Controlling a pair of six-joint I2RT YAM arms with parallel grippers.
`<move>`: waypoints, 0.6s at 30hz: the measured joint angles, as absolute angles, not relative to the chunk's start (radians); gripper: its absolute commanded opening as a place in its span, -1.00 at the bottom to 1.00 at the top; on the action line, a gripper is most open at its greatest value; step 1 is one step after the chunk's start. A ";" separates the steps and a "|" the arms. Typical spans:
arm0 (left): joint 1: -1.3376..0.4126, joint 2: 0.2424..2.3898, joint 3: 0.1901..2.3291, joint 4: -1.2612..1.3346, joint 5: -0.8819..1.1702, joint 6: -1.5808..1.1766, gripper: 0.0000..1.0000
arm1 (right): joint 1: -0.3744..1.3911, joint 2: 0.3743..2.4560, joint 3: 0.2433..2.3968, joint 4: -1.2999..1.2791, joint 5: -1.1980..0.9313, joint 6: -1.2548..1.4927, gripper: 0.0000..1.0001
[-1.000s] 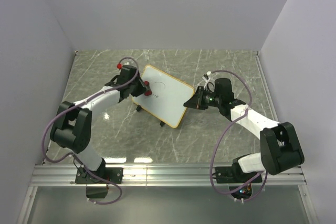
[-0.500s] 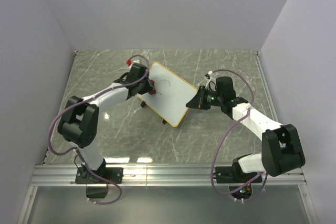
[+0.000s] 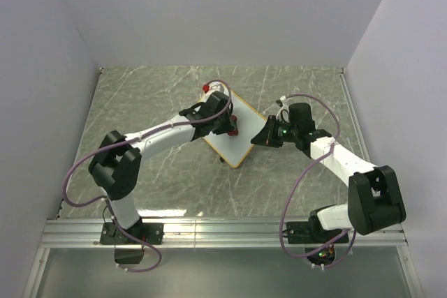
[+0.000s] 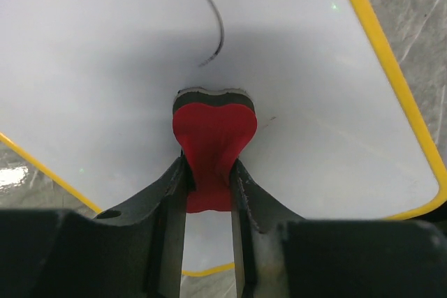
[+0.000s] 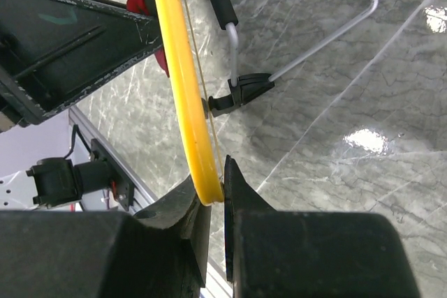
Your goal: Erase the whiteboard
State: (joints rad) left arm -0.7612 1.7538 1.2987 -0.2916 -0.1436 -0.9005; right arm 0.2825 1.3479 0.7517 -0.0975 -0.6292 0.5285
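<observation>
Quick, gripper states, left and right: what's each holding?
Left gripper: closed on the eraser, pressed to the whiteboard.
Right gripper: closed on the whiteboard's edge.

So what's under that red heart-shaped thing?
The whiteboard: the red eraser, pinched in the left arm's jaws, sits against its white face. A black pen line curves just beyond it. Any ink directly beneath the eraser is covered, so I cannot tell.

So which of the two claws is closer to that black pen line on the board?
Left. The left gripper holds the red eraser against the whiteboard just below the black line. The right gripper clamps the board's yellow edge, away from the writing.
</observation>
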 measured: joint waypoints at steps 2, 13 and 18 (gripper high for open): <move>-0.765 1.784 1.369 -0.360 -0.141 -0.883 -0.99 | 0.283 1.346 0.751 -0.096 -0.627 0.529 -1.00; -0.732 1.916 1.636 -0.490 -0.009 -0.806 -0.99 | 0.282 1.371 0.790 -0.144 -0.604 0.529 -1.00; -0.636 1.899 1.559 -0.400 0.112 -0.806 -0.99 | 0.288 1.391 0.819 -0.165 -0.601 0.522 -1.00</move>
